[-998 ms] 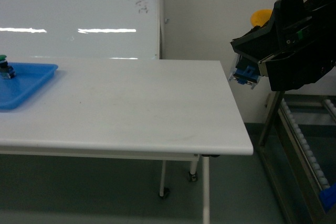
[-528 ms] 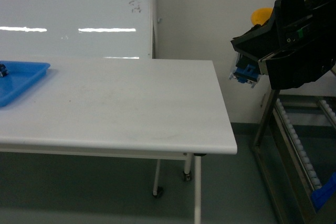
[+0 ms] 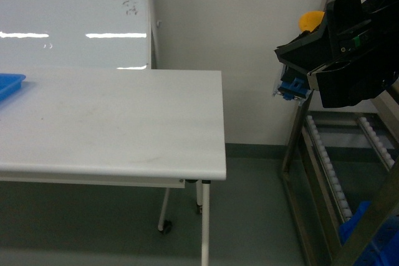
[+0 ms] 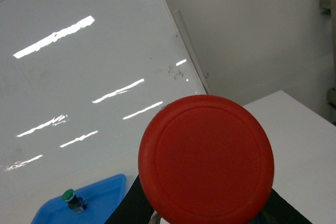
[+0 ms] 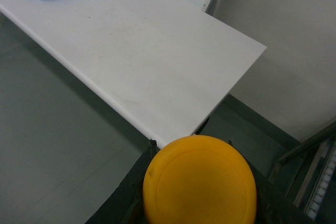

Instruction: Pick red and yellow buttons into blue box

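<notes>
While each tool grips one, red button [image 4: 206, 161] and yellow button [image 5: 199, 180] caps face their wrist cameras.

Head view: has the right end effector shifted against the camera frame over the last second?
No. The right end effector sits at the same spot in the frame; only the table slid left.

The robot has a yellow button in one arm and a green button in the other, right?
Not quite. The left wrist view shows a red button filling the frame at that arm, not a green one. The green button sits in the blue tray. The yellow button is at the right arm.
</notes>
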Robot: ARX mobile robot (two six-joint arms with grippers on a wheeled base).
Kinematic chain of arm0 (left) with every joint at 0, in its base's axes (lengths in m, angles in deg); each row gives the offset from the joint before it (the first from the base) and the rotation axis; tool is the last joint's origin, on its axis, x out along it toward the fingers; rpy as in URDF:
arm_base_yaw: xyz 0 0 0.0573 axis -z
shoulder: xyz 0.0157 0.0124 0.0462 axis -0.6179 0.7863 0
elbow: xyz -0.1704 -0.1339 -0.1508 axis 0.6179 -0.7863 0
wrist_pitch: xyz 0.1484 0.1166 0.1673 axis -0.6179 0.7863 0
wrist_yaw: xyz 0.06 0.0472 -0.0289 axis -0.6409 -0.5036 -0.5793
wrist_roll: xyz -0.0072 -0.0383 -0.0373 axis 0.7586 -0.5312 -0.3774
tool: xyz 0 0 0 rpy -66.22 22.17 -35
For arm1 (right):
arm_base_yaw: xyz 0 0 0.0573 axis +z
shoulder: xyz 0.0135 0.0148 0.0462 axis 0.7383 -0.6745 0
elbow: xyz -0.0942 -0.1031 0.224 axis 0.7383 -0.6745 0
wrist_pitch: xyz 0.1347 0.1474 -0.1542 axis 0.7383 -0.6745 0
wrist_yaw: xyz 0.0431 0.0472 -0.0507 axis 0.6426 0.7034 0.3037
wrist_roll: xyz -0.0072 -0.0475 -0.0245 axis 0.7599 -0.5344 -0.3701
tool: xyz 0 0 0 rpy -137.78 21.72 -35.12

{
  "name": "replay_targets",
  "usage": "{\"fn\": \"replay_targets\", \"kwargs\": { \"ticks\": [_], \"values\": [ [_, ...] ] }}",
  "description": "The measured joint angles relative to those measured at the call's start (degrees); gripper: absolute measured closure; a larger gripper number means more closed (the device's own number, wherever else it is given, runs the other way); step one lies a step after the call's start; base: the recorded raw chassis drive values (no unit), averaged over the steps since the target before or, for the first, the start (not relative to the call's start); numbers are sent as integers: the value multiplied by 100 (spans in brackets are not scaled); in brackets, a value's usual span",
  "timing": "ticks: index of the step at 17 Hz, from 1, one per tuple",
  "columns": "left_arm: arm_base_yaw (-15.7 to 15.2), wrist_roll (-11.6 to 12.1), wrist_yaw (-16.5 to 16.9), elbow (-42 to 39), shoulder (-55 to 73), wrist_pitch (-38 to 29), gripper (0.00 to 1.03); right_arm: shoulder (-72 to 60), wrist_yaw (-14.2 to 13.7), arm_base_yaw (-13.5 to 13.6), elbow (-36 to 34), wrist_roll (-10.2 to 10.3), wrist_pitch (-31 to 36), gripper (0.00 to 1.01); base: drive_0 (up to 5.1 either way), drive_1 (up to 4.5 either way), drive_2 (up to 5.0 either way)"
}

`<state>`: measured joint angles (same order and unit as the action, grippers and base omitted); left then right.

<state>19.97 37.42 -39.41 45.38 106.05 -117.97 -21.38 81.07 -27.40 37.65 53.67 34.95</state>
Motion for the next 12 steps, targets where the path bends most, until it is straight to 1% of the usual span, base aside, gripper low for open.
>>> {"fn": "replay_targets", "kwargs": {
  "ticks": [1, 3, 4, 7, 9, 10, 12],
  "values": [
    [0, 0, -2, -2, -13, -33, 80, 0, 0, 2, 0, 0, 11, 69, 479, -266, -266],
    [-2, 0, -9, -2, -11, -24, 80, 0, 0, 0, 0, 0, 17, 69, 388, -465, 37],
    [0, 0, -7, -2, -9, 4, 80, -2, -2, 0, 0, 0, 7, 69, 287, -500, 203],
    [44, 0, 24, -2, -9, -24, 80, -11, -42, -42, 0, -2, 4, 69, 19, -366, 404],
    [17, 0, 7, -2, 4, 7, 80, -11, -13, -17, 0, 0, 4, 69, 448, -407, 120],
    [-17, 0, -11, -2, 0, -13, 80, -9, 26, 13, 0, -2, 4, 69, 494, -351, -88],
    [-31, 0, -20, -2, -9, -20, 80, -9, 9, 4, 0, -2, -11, 69, 480, -315, -183]
  ]
}}
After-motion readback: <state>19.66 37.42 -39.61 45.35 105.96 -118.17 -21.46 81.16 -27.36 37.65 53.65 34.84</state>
